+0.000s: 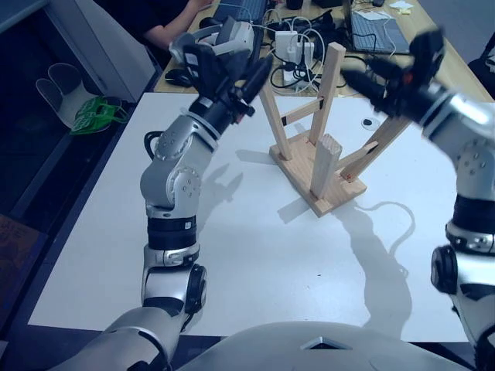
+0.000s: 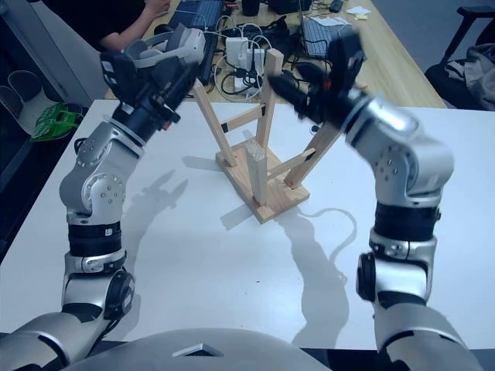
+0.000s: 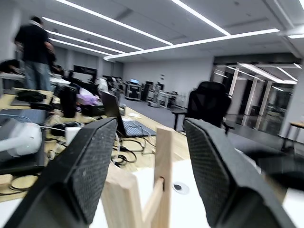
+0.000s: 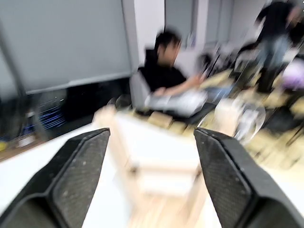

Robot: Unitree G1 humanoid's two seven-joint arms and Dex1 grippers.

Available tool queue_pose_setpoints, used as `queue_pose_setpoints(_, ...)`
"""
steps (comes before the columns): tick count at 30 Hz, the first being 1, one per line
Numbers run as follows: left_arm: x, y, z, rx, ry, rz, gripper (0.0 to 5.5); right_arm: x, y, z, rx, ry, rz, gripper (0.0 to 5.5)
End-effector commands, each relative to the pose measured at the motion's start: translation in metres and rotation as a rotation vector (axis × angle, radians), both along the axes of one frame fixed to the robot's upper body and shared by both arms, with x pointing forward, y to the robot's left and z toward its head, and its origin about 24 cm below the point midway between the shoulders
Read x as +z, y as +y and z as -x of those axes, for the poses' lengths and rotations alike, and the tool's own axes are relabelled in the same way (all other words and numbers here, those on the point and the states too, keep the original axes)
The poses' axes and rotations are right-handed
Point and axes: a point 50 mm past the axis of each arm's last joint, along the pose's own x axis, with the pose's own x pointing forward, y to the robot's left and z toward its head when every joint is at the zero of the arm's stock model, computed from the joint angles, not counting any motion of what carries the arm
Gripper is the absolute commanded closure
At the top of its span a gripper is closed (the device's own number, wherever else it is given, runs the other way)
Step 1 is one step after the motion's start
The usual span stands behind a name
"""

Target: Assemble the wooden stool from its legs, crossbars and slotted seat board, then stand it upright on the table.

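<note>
The wooden stool lies upside down on the white table point(image 1: 255, 263). Its seat board point(image 1: 303, 174) rests on the tabletop and its legs point(image 1: 332, 85) point upward, joined by a crossbar point(image 1: 298, 114). My left gripper point(image 1: 259, 77) is open at the top of the left leg point(image 1: 277, 124). In the left wrist view that leg point(image 3: 164, 180) stands between the two pads point(image 3: 85, 175). To the right of the tall leg, above the right leg point(image 1: 383, 139), my right gripper point(image 1: 390, 66) hangs open and empty. The right wrist view shows the blurred stool point(image 4: 161, 175) beyond its own fingers point(image 4: 80, 175).
A wooden desk behind the table carries a power strip point(image 1: 288, 42), tangled cables and a laptop point(image 1: 375, 31). A round cable hole point(image 1: 370, 122) sits in the tabletop near the right leg. A green object point(image 1: 97, 114) lies off the table's left edge.
</note>
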Motion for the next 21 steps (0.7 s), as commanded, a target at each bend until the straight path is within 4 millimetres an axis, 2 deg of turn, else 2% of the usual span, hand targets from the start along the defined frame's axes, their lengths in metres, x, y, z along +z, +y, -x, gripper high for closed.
queue_pose_setpoints(1, 0.005, 0.000, -0.008, 0.065, 0.015, 0.035, 2.88, -0.152, -0.048, 0.051, 0.073, 0.628, 0.229, 2.23)
queue_pose_setpoints(2, 0.006, -0.001, -0.010, 0.063, 0.020, 0.035, 2.88, -0.178, -0.059, 0.064, 0.057, 0.699, 0.302, 2.23)
queue_pose_setpoints(3, 0.006, -0.003, -0.010, 0.058, 0.022, 0.035, 2.88, -0.190, -0.063, 0.069, 0.049, 0.713, 0.344, 2.23)
queue_pose_setpoints(5, 0.007, -0.001, -0.009, 0.060, 0.028, 0.039, 2.88, -0.171, -0.054, 0.051, 0.034, 0.594, 0.280, 2.23)
queue_pose_setpoints(7, 0.001, 0.001, -0.007, 0.057, 0.046, 0.018, 2.88, -0.140, -0.047, 0.034, 0.041, 0.430, 0.217, 2.23)
queue_pose_setpoints(9, -0.004, 0.001, -0.006, 0.052, 0.065, 0.007, 2.88, -0.108, -0.045, 0.025, 0.042, 0.282, 0.155, 2.23)
queue_pose_setpoints(11, -0.006, 0.002, -0.005, 0.043, 0.078, -0.001, 2.88, -0.066, -0.041, 0.020, 0.049, 0.135, 0.089, 2.23)
queue_pose_setpoints(15, -0.005, -0.003, 0.000, -0.047, 0.074, -0.030, 2.88, 0.036, -0.031, 0.010, 0.074, -0.130, -0.104, 2.23)
queue_pose_setpoints(17, -0.003, -0.011, 0.004, -0.104, 0.068, -0.032, 2.88, 0.072, -0.031, 0.008, 0.073, -0.214, -0.154, 2.23)
queue_pose_setpoints(18, -0.003, -0.013, 0.005, -0.114, 0.067, -0.031, 2.88, 0.081, -0.030, 0.007, 0.069, -0.232, -0.155, 2.23)
queue_pose_setpoints(19, -0.003, -0.014, 0.006, -0.114, 0.068, -0.029, 2.88, 0.080, -0.028, 0.006, 0.073, -0.223, -0.148, 2.23)
queue_pose_setpoints(21, -0.003, -0.011, 0.005, -0.097, 0.072, -0.026, 2.88, 0.043, -0.024, 0.008, 0.083, -0.101, -0.087, 2.23)
